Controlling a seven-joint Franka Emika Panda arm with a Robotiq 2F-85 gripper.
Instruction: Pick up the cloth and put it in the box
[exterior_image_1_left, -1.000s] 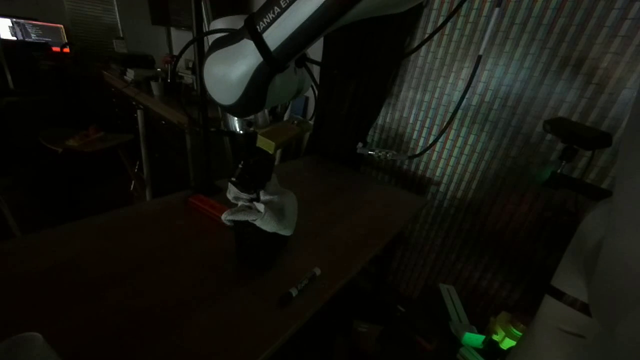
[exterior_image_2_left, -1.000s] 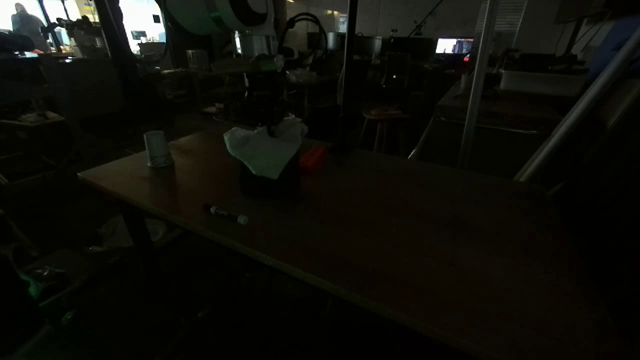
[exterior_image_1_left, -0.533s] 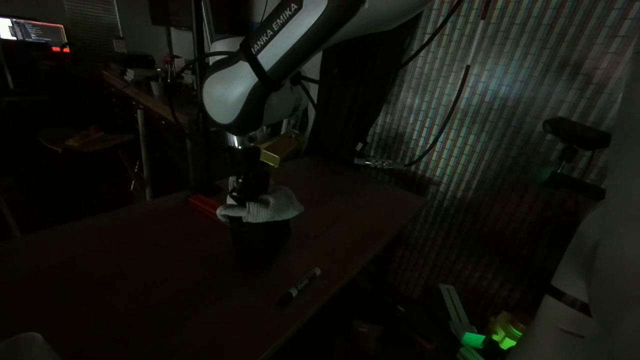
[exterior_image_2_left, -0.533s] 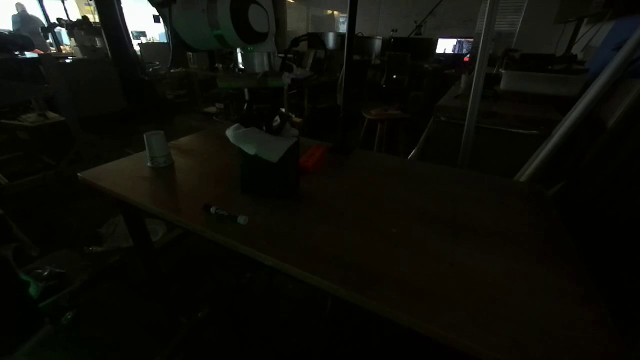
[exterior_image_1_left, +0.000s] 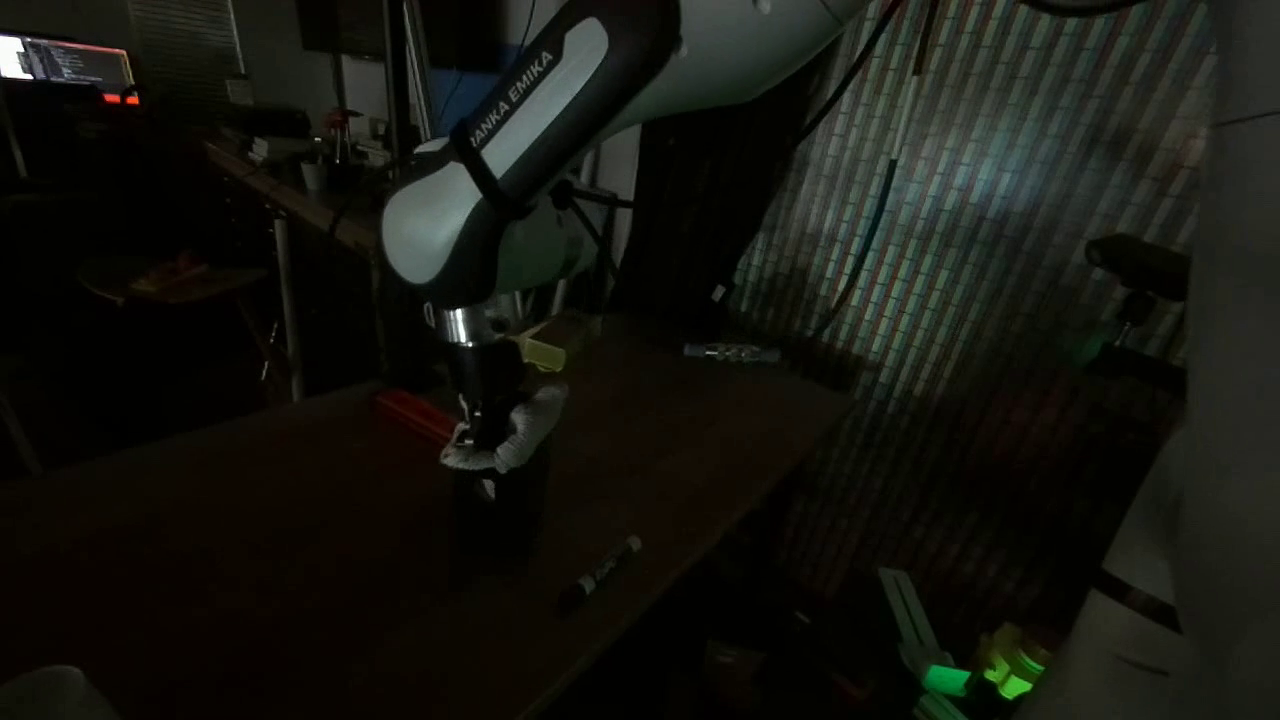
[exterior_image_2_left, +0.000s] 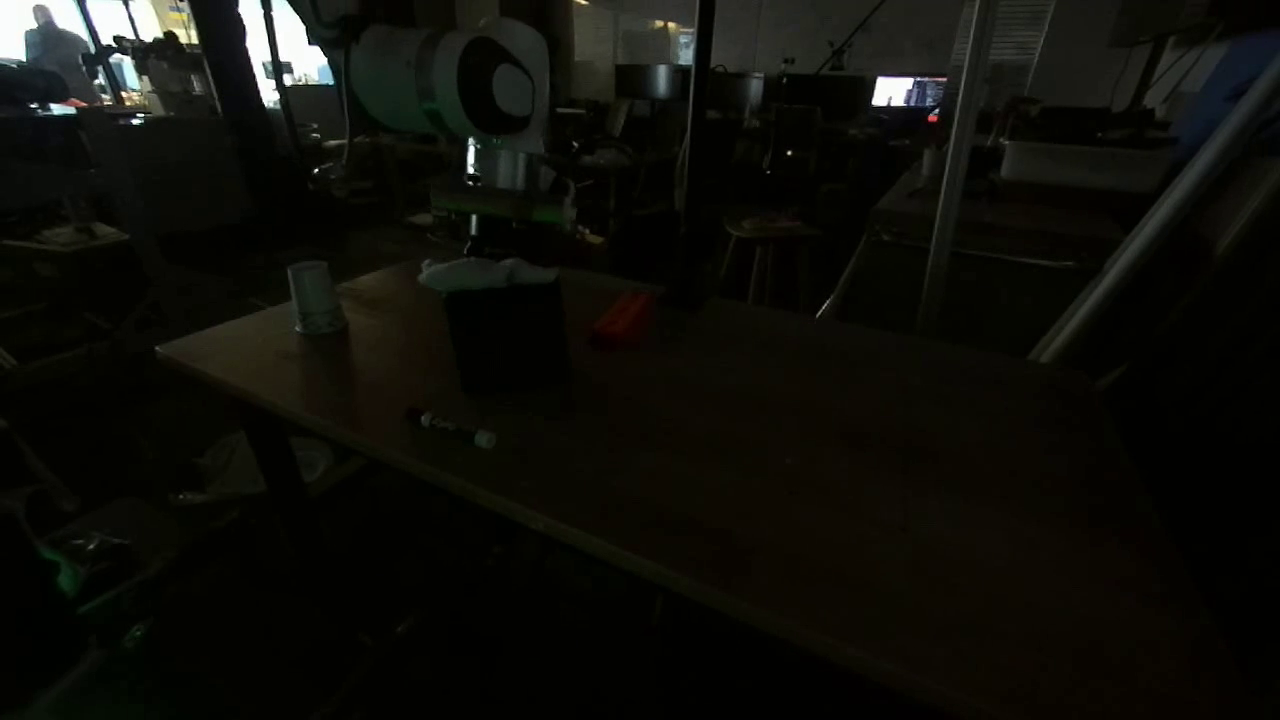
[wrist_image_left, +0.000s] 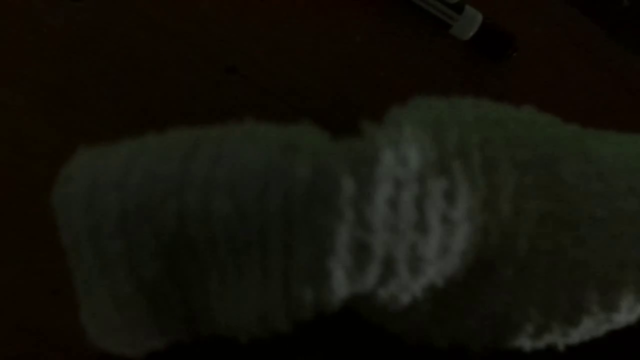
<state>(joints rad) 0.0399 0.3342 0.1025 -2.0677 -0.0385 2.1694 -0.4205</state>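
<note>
Cloth (exterior_image_2_left: 485, 274) on the box (exterior_image_2_left: 510, 345)
My hand (exterior_image_1_left: 486, 434) is low, maybe to tuck it in. Pinching? I can't tell.

In an exterior view, the brown surface (exterior_image_2_left: 850, 450) carries a dark box (exterior_image_2_left: 510, 345); darkness blurs its base, so whether it sits flat is hard to tell. From the box, a marker (exterior_image_2_left: 452, 428) lies near at seven o'clock, close to the surface's edge. A red object (exterior_image_2_left: 622, 320) lies near at three o'clock, and a pale cup (exterior_image_2_left: 316, 298) (wider at its foot than its top) stands well apart between nine and ten.
</note>
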